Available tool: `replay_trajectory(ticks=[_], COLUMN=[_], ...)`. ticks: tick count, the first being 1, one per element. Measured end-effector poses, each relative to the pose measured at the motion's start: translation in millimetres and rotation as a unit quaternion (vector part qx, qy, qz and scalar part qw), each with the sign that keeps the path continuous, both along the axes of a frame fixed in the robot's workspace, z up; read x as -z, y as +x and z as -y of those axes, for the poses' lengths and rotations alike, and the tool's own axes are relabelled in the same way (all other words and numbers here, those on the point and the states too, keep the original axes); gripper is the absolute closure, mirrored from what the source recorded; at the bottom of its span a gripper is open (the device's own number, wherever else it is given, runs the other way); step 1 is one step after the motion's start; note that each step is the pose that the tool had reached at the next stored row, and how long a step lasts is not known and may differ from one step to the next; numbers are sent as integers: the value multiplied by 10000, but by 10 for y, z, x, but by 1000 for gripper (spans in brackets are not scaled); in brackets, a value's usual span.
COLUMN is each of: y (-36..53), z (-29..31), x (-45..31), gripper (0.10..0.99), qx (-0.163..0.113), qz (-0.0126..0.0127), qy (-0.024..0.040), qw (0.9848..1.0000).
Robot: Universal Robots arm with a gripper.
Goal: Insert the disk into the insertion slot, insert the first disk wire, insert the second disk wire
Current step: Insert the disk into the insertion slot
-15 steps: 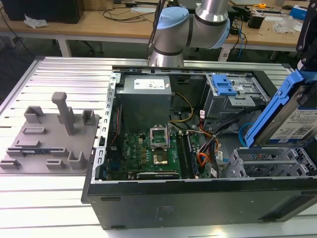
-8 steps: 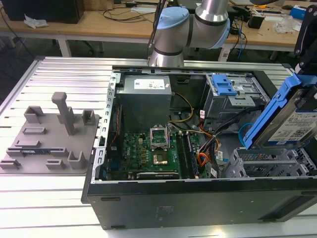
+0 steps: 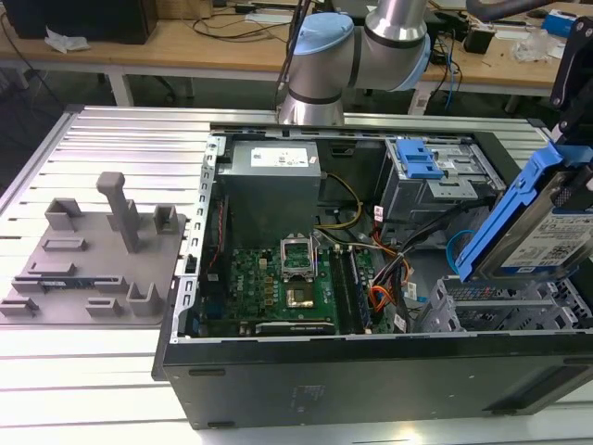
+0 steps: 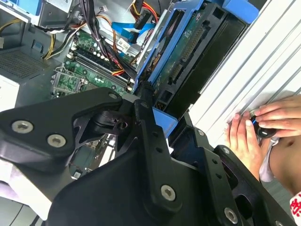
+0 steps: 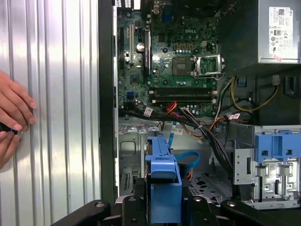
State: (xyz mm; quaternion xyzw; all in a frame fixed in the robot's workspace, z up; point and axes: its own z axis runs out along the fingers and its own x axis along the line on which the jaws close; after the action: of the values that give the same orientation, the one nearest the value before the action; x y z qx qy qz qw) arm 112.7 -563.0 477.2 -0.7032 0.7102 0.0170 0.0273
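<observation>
- The first disk wire point(image 3: 382, 298) lies inside the case point(image 3: 371, 375), on the exterior view's left of the insertion slot point(image 3: 500, 311).
- The second disk wire point(image 3: 452, 252) loops just beside the disk's lower corner, so room there is tight.
- The disk point(image 3: 542, 218) hangs tilted above the slot, its long axis sloping down toward it.
- The hand point(image 3: 573, 111) is clamped on the disk's upper end, near the case's wall.

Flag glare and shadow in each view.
Exterior view: the ribbed table is brightly lit, the case front dark. Second wrist view: the table beside the disk washes out white. First wrist view: bright streaks run down the table near a hand.
</observation>
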Motion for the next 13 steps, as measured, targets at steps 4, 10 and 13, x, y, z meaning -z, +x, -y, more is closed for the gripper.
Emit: replay_trajectory(ticks=[4,10,13], y=[0,0,0], z=[0,0,0], x=[37,73,96], gripper=[722,722,722], qx=[0,0,0], qz=[0,0,0], qy=[0,0,0], qw=[10000,10000,10000])
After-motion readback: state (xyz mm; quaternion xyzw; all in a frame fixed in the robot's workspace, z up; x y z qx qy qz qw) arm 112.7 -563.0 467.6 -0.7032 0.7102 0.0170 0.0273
